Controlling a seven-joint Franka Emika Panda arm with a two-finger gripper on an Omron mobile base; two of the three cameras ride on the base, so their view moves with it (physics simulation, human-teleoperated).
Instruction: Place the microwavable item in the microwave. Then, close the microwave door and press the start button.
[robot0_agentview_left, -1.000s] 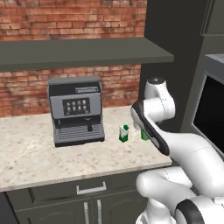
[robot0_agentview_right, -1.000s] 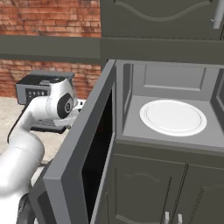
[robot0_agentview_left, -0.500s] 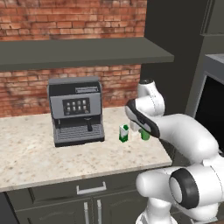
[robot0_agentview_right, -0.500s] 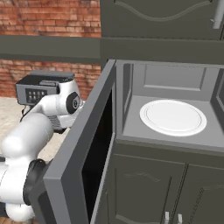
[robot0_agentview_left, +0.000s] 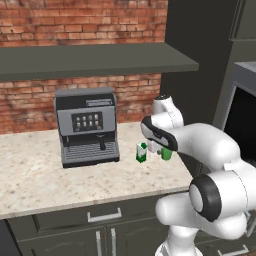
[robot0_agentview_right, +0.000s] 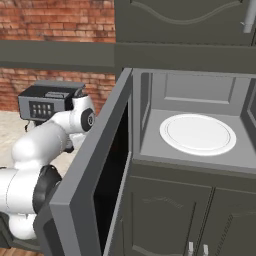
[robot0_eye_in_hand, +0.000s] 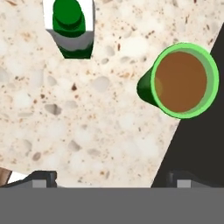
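Gripper (robot0_eye_in_hand: 111, 177): hanging above the counter with its 2 fingertips (robot0_eye_in_hand: 43, 177) spread wide, pinching nothing.
Green cup (robot0_eye_in_hand: 181, 81): standing upright on the speckled counter (robot0_eye_in_hand: 87, 122), near its edge, brown contents showing from above; lying up and to the right of the gap between the fingertips, touching neither.
Carton (robot0_eye_in_hand: 72, 26): standing just beside the cup, green cap facing up.
Coffee machine (robot0_agentview_left: 87, 127): sitting on the counter to the left of the carton.
Microwave (robot0_agentview_right: 195, 125): standing with its white turntable (robot0_agentview_right: 197, 134) bare.
Microwave door (robot0_agentview_right: 97, 170): swinging wide, dark glass facing the arm.
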